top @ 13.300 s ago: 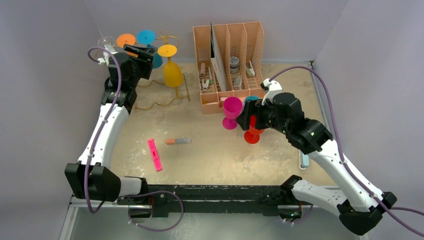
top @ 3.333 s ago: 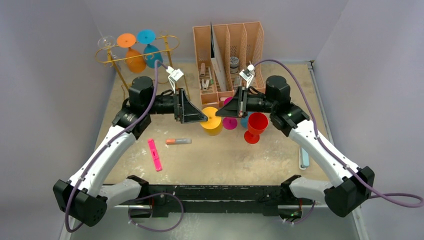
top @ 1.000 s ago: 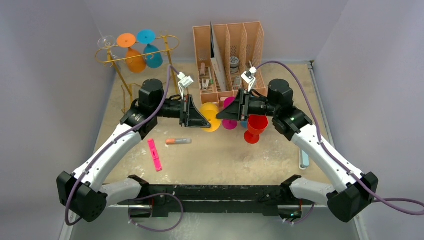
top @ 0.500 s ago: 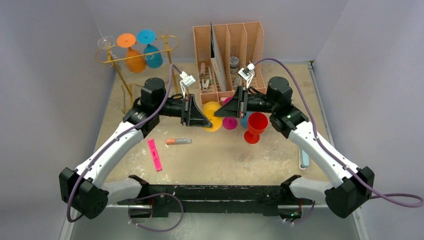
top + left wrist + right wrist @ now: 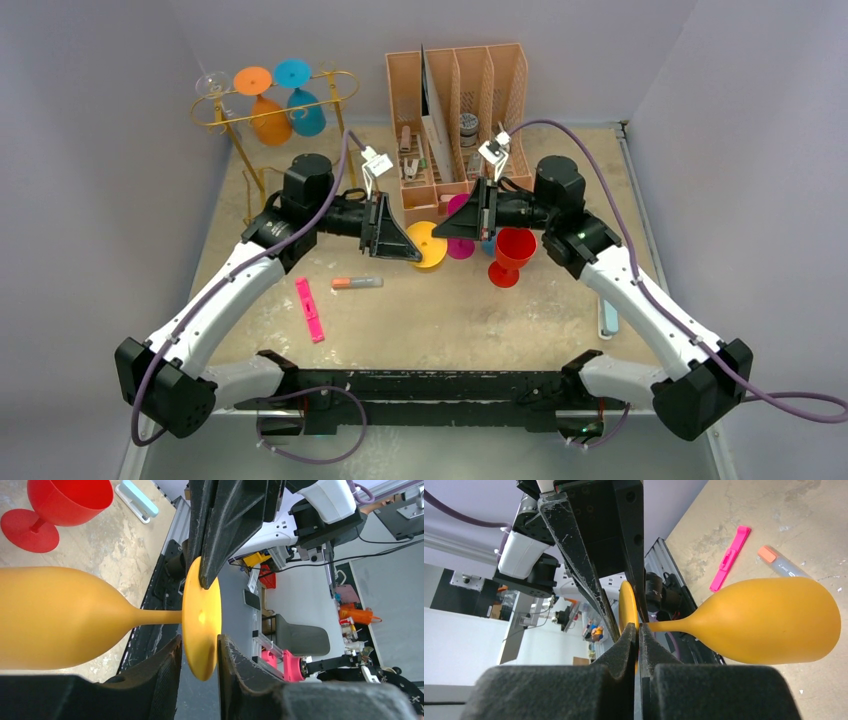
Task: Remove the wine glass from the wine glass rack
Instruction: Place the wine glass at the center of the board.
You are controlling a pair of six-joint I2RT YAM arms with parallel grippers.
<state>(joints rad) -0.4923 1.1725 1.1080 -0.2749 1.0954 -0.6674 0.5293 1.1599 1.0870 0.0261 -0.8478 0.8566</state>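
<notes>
Hanging upside down between the two arms, the yellow plastic wine glass (image 5: 432, 245) is off the thin gold wire wine glass rack (image 5: 215, 120) and well apart from it, over the middle of the sandy worktop (image 5: 450, 330), just in front of the peach plastic desk organiser (image 5: 400, 100). Its round foot is uppermost and its bowl points down; whether the bowl's rim touches the worktop cannot be told.

Both arms reach in from opposite sides and meet at the foot. The right jaws are pressed together on the foot's edge, pinching the thin disc between their pads. The left jaws are slightly spread, one finger (image 5: 167, 672) on each side of the opposite edge of the foot, with the disc sitting between them; they are not clamped on it.

An orange wine glass (image 5: 268, 118) and a blue wine glass (image 5: 306, 117) hang by their feet from the top rails of the rack at the far left corner, with a clear glass (image 5: 212, 82) at the rail's left end.

Just right of the yellow glass, a magenta wine glass (image 5: 460, 246) and a red wine glass (image 5: 512, 252) stand upright on the worktop, under the right arm. Nearer the arm bases lie a pink clip (image 5: 309, 310) and a grey marker with an orange cap (image 5: 357, 283), apart from each other. A pale blue bar (image 5: 607, 320) lies along the right edge.
</notes>
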